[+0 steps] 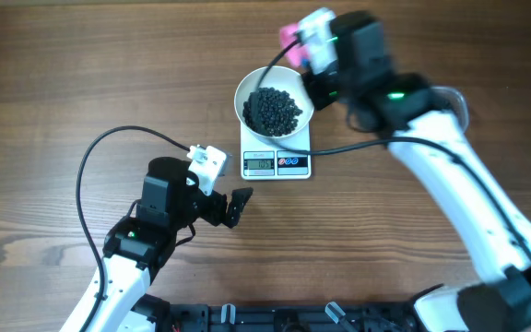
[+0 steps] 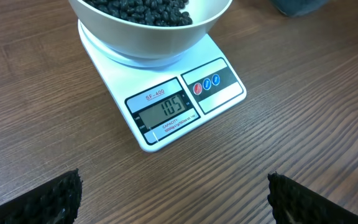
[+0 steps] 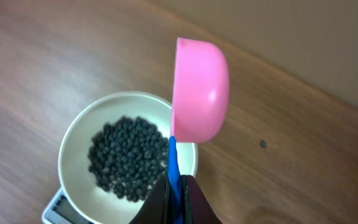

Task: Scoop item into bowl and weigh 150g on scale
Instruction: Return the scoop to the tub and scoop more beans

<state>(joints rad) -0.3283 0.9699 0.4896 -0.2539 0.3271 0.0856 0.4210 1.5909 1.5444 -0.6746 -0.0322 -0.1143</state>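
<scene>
The white bowl point(image 1: 241, 100) stands on the scale point(image 1: 295, 148) and holds a pile of black beads, the item point(image 1: 274, 110). The scale's display point(image 2: 166, 107) reads 105. My right gripper point(image 3: 178, 186) is shut on the blue handle point(image 3: 173, 163) of a pink scoop point(image 3: 197, 90). The scoop is turned on its side over the bowl's far right rim point(image 3: 190, 155), with its hollow hidden from me. My left gripper point(image 2: 174, 183) is open and empty, low over the table just in front of the scale.
A single stray bead point(image 3: 263, 144) lies on the wooden table to the right of the bowl. A black cable point(image 1: 90, 161) loops from the left arm across the table on the left.
</scene>
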